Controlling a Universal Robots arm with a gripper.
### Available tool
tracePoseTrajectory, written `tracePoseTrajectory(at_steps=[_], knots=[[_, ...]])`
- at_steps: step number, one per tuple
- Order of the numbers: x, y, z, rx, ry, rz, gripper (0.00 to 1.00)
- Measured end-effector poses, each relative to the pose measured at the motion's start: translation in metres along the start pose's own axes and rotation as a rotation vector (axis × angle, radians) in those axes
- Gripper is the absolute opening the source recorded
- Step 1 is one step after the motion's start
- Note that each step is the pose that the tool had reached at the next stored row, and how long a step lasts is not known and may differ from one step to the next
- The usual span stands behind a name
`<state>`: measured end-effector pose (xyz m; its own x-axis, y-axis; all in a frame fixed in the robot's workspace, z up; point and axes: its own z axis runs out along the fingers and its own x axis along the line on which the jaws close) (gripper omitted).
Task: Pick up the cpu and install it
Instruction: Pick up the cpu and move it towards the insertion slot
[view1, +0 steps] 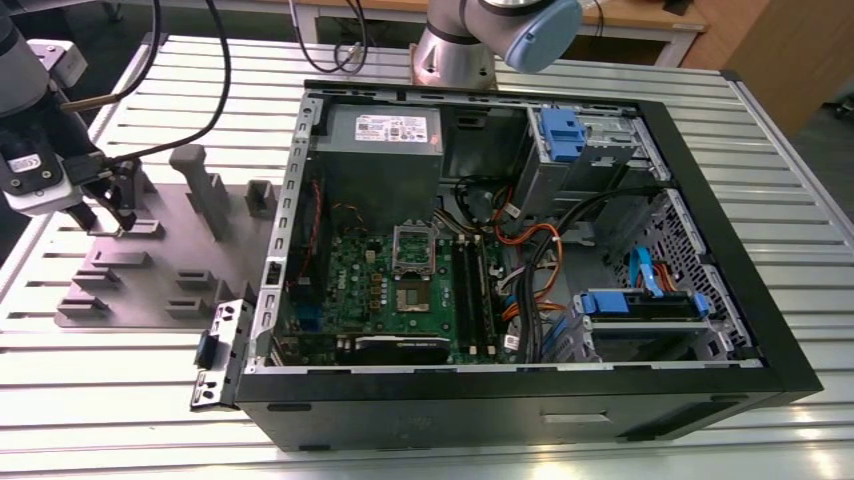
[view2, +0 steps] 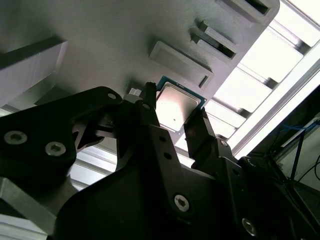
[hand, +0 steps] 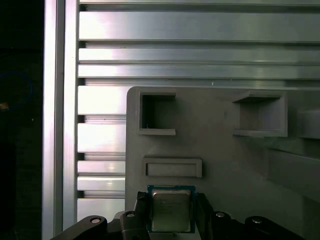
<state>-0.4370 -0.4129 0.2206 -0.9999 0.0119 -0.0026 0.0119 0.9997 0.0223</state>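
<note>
1. The two black fingers (hand: 141, 206) of the gripper (hand: 171, 202) stand one on each side of the cpu (hand: 171, 214) and press against two opposite edges, so they are clenched on the chip. In the second wrist view the fingers (view2: 151, 117) flank the same chip (view2: 179, 102) in the same way.
2. The cpu is a small square with a silvery top and a thin green border, and it faces up between the fingertips. It is over the edge region of the grey fixture tray (hand: 215, 165). I cannot tell whether it rests on the tray or is just clear of it.
3. Just beside the chip on the tray is a shallow rectangular frame (hand: 172, 167). Farther off are two square pockets (hand: 157, 112).
4. In the exterior view the gripper (view1: 110, 215) is low over the tray's far corner, at the exterior view's left. The grey tray (view1: 160, 275) carries upright posts (view1: 200, 185).
5. The tray lies on a slatted aluminium table (view1: 134, 400), beside an open black computer case (view1: 534, 410).
6. Inside the case, well apart from the chip, lies the green motherboard (view1: 360, 285) with its socket (view1: 414, 290) near the middle. A grey power supply (view1: 380, 135) sits beyond the board.
</note>
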Motion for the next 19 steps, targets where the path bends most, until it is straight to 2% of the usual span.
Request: tracePoseTrajectory(at_steps=[19], knots=[[0.0000, 0.0001, -0.0033, 0.0000, 0.0001, 0.000, 0.47]])
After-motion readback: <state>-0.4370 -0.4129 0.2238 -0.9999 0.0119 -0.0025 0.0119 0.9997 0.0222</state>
